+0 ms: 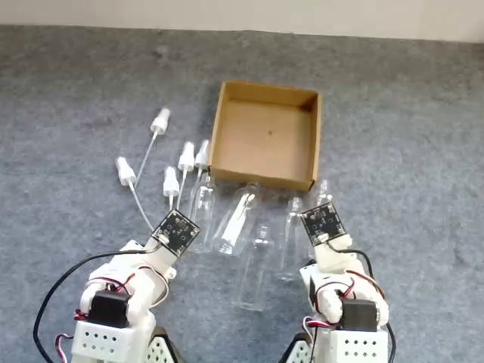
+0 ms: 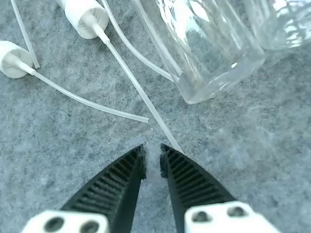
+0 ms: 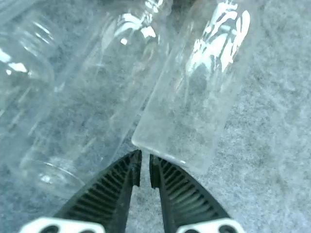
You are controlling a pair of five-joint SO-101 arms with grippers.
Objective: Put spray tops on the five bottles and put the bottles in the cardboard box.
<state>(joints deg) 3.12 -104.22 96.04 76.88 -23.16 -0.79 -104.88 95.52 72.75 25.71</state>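
While the cardboard box point(image 1: 261, 178) sits empty mid-tabletop point(image 1: 76, 91), no step is finished.
Bottles point(image 1: 257, 261) lie uncapped toward the near edge, spray tops point(image 1: 172, 180) loose beside them; left gripper point(image 2: 151, 158) and right gripper point(image 3: 145, 162) are pressed together, empty.

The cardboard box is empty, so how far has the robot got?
Nothing looks done: the cardboard box holds nothing, and five spray tops lie loose beside the bottles. Nothing is in hand: the left gripper and right gripper are shut and empty. All capping and boxing is left.
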